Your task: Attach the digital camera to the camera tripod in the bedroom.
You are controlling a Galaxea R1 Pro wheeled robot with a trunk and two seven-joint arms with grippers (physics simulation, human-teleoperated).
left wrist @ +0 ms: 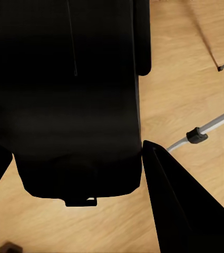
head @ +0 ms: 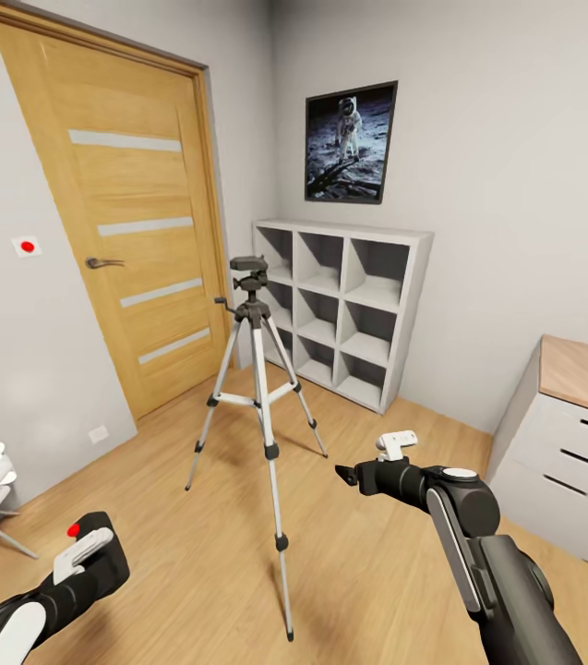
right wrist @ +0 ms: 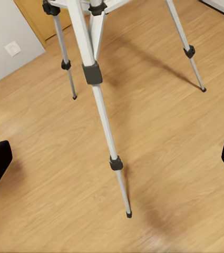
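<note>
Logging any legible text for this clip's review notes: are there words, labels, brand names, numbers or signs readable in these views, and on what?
No readable text in any view.
Framed astronaut poster: a picture only, no caption legible.
White wall plate with a red dot beside the door: a mark, no lettering.
Camera tripod: no brand visible on head or legs.
Digital camera in the left wrist view: a dark surface, nothing legible.
</note>
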